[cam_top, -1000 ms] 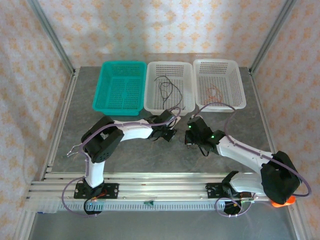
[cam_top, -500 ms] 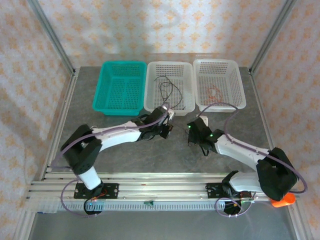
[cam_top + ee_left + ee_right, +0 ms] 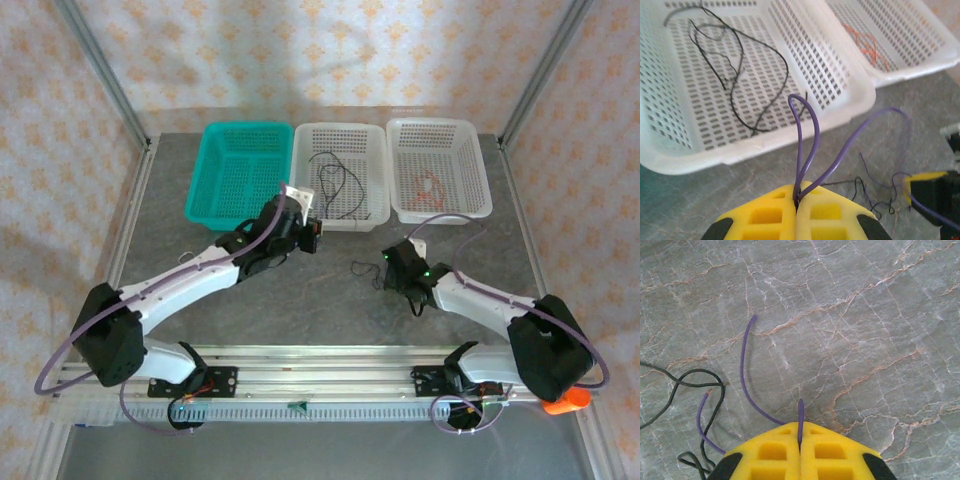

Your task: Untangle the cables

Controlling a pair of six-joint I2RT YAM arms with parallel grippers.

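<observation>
Over the table (image 3: 865,315), L gripper (image 3: 797,194) & R gripper (image 3: 800,432), both shut, each pinch purple wire (image 3: 818,125): light, limp, slippery; prob. best gripped near ends.

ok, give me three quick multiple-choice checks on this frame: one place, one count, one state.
1. Where is the orange wire? A teal basket; B middle white basket; C right white basket.
2. How many baskets on the table? A two; B three; C four.
3. State of the left gripper? A open; B shut on the purple wire; C shut, empty.
C: it lies in the right white basket. B: teal basket, middle white basket, right one. B: its fingers pinch the purple wire.
</observation>
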